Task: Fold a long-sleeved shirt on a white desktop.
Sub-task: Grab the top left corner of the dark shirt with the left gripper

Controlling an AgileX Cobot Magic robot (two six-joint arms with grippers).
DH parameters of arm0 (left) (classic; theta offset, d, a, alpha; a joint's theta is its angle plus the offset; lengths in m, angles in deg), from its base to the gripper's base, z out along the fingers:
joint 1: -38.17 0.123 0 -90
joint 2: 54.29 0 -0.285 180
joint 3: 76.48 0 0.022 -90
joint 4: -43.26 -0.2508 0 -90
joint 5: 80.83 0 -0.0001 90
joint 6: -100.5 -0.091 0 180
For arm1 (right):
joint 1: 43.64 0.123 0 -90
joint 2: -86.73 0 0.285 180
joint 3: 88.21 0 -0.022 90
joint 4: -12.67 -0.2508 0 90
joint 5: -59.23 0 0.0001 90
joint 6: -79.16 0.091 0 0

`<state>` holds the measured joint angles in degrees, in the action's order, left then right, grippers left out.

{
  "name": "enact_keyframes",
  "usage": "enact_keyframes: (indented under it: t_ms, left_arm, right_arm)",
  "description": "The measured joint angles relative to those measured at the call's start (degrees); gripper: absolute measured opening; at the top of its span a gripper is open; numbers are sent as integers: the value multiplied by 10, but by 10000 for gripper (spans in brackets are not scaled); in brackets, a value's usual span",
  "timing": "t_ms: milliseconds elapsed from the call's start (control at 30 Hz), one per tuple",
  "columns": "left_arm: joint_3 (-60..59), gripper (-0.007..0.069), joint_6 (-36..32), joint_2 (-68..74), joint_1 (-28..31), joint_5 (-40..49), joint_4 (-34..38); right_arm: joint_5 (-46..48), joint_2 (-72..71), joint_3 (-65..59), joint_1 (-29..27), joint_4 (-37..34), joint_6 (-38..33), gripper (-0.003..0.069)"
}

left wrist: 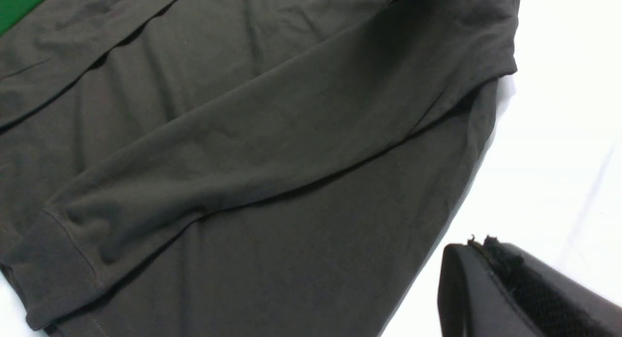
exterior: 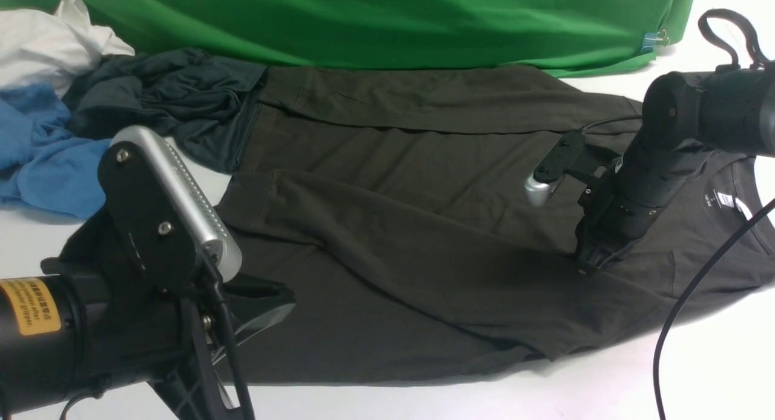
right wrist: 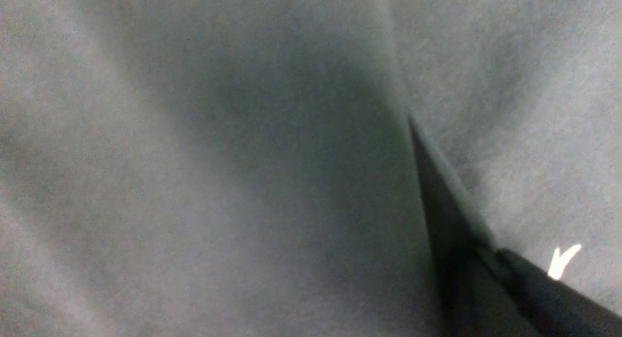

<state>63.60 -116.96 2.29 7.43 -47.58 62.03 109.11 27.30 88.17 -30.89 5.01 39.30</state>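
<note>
On white desktop (exterior: 696, 371): long-sleeved shirt (exterior: 393, 256), garment pile (exterior: 91, 99).

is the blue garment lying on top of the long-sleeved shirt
No, the blue garment lies on the white desktop at the far left, clear of the long-sleeved shirt.

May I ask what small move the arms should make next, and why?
Probably ease the left hand onto the near edge of the long-sleeved shirt: the right hand is down on the fabric, while the left hangs over bare white desktop beside it.
</note>
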Motion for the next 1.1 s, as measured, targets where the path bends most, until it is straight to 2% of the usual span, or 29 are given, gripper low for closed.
enact_keyframes:
  t_ms: [133,467,600,1000,1100]
  left_arm:
    - [0,17,-1,0,0,0,0]
    - [0,17,-1,0,0,0,1]
    - [0,17,-1,0,0,2,1]
    - [0,17,-6,0,0,8,0]
    - [0,17,-6,0,0,8,-2]
  right_arm:
    - [-4,0,-1,0,1,8,33]
    - [-40,-20,-2,-5,33,119,33]
    - [-45,-21,-2,-11,35,137,33]
    - [-103,-21,-2,-40,60,250,33]
    - [-104,-21,-2,-43,61,256,33]
